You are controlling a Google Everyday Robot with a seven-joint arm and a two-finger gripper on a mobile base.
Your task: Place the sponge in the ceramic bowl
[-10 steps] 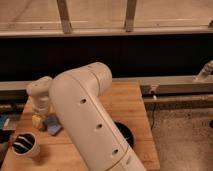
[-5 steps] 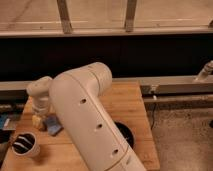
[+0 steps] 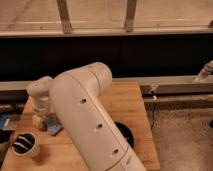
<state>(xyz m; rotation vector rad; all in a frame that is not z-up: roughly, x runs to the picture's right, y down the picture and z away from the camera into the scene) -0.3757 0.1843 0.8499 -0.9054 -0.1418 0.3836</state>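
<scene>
We see one thick cream-white arm (image 3: 92, 125) filling the middle of the view. Its large link rises from the bottom edge, right of centre, and leans up and to the left to a rounded elbow (image 3: 97, 77) at about mid-height. Small dark holes (image 3: 83, 100) run in a line along the side that faces us. From the elbow the arm turns left and downward, ending in a domed, pale wrist (image 3: 40, 91) at the left of the view. Under that wrist we find the gripper (image 3: 38, 121), a yellowish piece pointing straight down, low on the left side, clear of the big link's edge.
</scene>
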